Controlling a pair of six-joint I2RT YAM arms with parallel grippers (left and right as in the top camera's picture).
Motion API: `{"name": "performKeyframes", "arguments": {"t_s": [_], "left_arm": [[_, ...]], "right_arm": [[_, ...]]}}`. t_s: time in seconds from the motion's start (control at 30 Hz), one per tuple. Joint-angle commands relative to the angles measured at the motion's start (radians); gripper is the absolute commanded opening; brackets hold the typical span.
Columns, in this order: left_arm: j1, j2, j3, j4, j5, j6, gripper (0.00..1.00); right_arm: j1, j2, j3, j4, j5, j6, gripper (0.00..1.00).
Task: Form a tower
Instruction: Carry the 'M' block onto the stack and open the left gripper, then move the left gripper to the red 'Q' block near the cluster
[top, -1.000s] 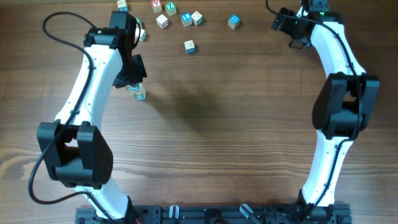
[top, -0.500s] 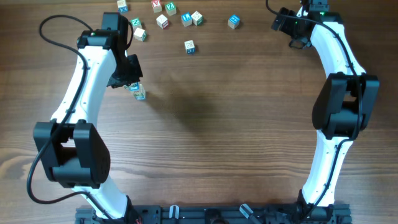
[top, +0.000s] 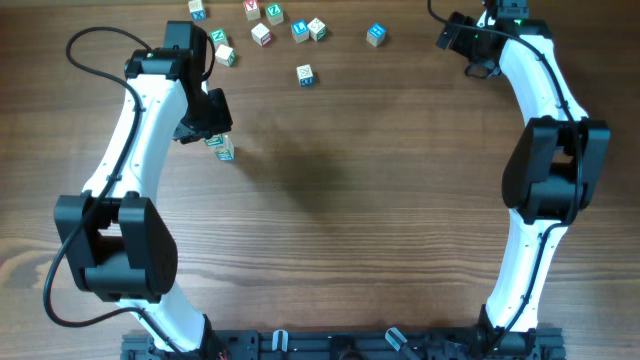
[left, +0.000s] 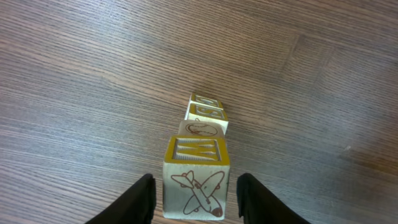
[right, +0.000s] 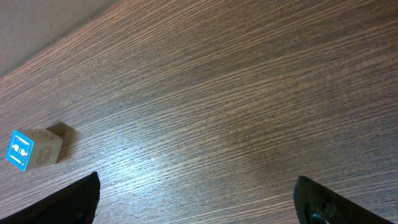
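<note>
From overhead, the tower (top: 223, 150) stands on the tabletop (top: 350, 220), left of centre, with the left tool (top: 213, 132) right above it. Loose cubes (top: 305, 74) lie scattered near the far edge, and the right tool (top: 452, 36) hangs over the far right corner.

The left wrist view shows its fingers (left: 137, 202) flanking the top cube (left: 194, 186), which bears an aeroplane drawing. A thin gap shows on each side, so the jaws are slightly parted and grip nothing.

The right wrist view shows that tool spread wide and empty over bare wood, with a blue-faced cube (right: 34, 149) off to one side.
</note>
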Motion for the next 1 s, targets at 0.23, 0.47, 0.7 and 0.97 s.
{"name": "performKeyframes", "arguments": {"t_s": [0.23,0.47,0.7,0.97], "left_arm": [[0.004,0.011,0.0,0.053,-0.011,0.019,0.68],[-0.002,0.009,0.183,0.106,-0.026,0.007,0.66],[-0.061,0.012,0.236,0.195,0.128,-0.066,0.66],[-0.176,0.013,0.234,0.271,0.128,-0.069,0.65]], "right_arm": [[0.003,-0.039,0.001,0.003,0.005,-0.009,1.0],[0.003,-0.039,0.001,0.003,0.005,-0.009,1.0],[0.003,-0.039,0.001,0.003,0.005,-0.008,1.0],[0.003,-0.039,0.001,0.003,0.005,-0.009,1.0]]}}
